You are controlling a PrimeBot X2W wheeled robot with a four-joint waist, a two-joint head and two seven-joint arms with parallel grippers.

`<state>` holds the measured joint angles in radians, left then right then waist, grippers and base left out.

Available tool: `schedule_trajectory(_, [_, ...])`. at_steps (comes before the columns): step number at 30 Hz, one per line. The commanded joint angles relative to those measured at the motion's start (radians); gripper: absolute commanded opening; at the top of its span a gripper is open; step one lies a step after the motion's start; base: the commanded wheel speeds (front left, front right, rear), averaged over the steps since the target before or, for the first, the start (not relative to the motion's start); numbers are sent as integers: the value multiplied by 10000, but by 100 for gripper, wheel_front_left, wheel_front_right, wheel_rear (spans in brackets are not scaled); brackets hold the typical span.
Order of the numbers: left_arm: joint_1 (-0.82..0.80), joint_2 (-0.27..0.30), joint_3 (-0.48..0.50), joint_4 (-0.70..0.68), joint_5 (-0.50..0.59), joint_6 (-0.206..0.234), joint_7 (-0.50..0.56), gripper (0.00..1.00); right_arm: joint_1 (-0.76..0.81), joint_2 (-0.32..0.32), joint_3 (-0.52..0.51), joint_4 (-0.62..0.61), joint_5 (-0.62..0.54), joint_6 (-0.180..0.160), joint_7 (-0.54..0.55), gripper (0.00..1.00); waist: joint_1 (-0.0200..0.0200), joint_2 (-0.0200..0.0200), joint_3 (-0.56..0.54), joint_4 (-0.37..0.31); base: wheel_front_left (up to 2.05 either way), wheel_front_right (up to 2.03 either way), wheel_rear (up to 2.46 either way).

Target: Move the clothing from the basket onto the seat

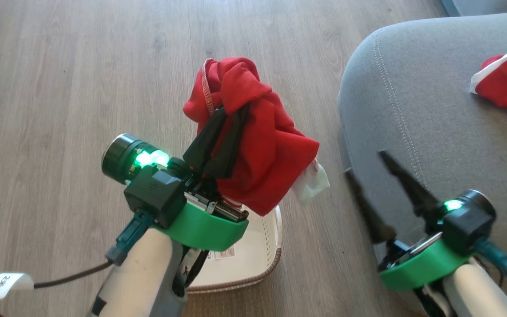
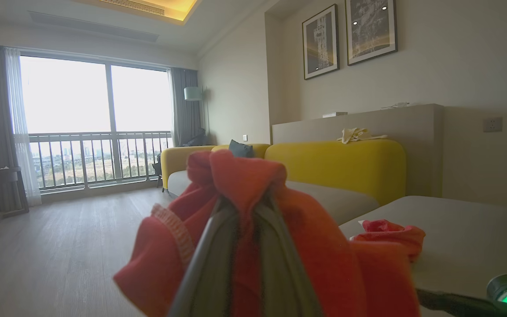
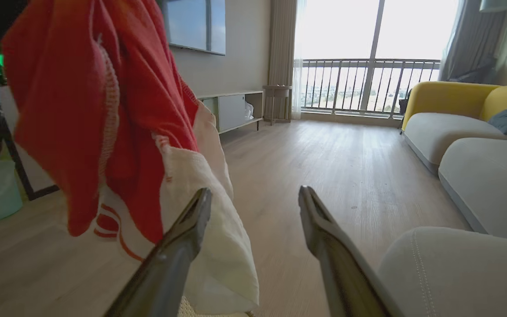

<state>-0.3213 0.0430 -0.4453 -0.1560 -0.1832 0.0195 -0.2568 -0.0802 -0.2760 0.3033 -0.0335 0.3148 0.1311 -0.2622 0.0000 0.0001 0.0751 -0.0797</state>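
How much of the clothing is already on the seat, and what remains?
Done: one red garment lies on the grey seat. In hand: the left gripper is shut on the second red garment, lifted above the basket. The right gripper is open, holding nothing. Left: carry that garment over and release it on the seat. The visible part of the basket looks bare; the rest is hidden.

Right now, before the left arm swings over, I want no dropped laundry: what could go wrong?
The left claw pinches just a bunch of the red garment, so it might slip out short of the seat. Its white hanging end could snag on the open right claw, which stands between.
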Motion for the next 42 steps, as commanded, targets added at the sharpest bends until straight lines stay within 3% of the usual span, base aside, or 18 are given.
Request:
schedule_trajectory(1, [-313,72,447,-315,76,-44,-49,0,-470,-457,539,-543,-143,-4,4,100,0,-1,4,-7,0,0,0])
schedule_trajectory(6, [-327,72,446,-250,165,-91,-49,0,-816,-1530,1926,-965,-1445,-4,4,100,0,-1,17,-24,0,0,0])
schedule_trajectory(13, [-354,72,204,-178,291,-205,-49,0,-1109,-1422,2243,-1064,-2093,-4,4,100,0,-1,44,35,0,0,0])
schedule_trajectory(22, [-463,72,-338,-149,506,-448,-49,0,-1734,-1323,2207,-301,-2778,-4,4,100,0,-1,89,249,0,0,0])
schedule_trajectory(33, [-659,72,-1001,-13,712,-839,-49,0,-2826,-1443,3460,315,-2587,-4,4,100,0,-1,188,480,0,0,0])
schedule_trajectory(42, [-749,72,-1664,154,736,-1086,-49,0,-3379,-978,3861,889,-2522,-4,4,100,0,-1,185,571,0,0,0])
